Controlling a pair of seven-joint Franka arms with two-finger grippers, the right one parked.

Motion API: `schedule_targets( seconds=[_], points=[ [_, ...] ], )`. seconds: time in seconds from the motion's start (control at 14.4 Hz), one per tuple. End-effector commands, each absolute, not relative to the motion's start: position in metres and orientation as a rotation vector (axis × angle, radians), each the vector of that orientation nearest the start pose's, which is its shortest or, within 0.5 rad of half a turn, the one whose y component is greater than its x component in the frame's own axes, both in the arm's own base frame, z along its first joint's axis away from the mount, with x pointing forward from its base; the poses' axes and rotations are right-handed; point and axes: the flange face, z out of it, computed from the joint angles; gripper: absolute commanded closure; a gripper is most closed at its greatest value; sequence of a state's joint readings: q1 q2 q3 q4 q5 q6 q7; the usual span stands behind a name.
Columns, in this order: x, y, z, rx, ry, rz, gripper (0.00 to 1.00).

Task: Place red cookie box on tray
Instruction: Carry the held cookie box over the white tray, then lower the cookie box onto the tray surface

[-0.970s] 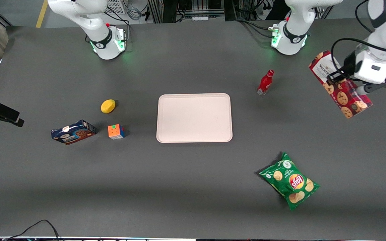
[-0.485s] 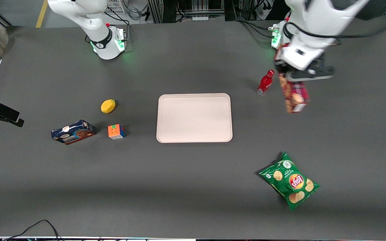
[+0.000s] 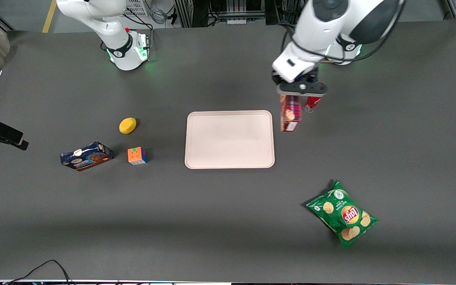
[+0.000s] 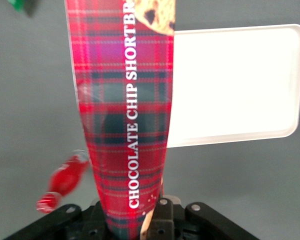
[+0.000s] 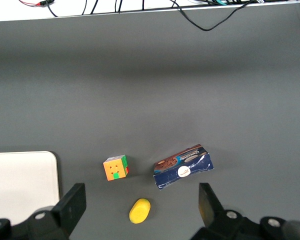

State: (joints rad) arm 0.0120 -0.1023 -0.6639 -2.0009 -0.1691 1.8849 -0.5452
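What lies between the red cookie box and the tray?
Only bare table: in the front view the hand, shut on the red cookie box, holds it just beside the tray.

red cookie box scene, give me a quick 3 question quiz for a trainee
1. True or false: the red cookie box already lies on the tray.
2. What does the gripper hold? A) the red bottle B) the red cookie box C) the chips bag
3. Fill in: the cube sits between the tray and the ____ cookie box.

Key: 1 false, it hangs in the air beside the tray, in front of the red bottle. 2 B. 3 blue.
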Motion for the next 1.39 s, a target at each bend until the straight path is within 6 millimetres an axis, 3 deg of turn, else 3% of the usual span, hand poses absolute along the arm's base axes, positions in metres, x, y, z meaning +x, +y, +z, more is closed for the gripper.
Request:
schedule_targets(
  seconds=[0.0,0.14,0.35,0.69,1.11,1.32],
  points=[
    [0.383,-0.396,0.438,-3.225,-0.060,0.154,0.78],
    [0.382,-0.402,0.399,-3.220,-0.014,0.115,0.78],
    [0.390,-0.409,0.364,-3.228,0.016,0.121,0.77],
    [0.402,-0.414,0.293,-3.192,-0.127,0.114,0.76],
    [0.400,-0.414,0.238,-3.130,-0.064,0.040,0.76],
    [0.409,-0.415,0.227,-3.133,-0.078,0.046,0.76]
  ],
)
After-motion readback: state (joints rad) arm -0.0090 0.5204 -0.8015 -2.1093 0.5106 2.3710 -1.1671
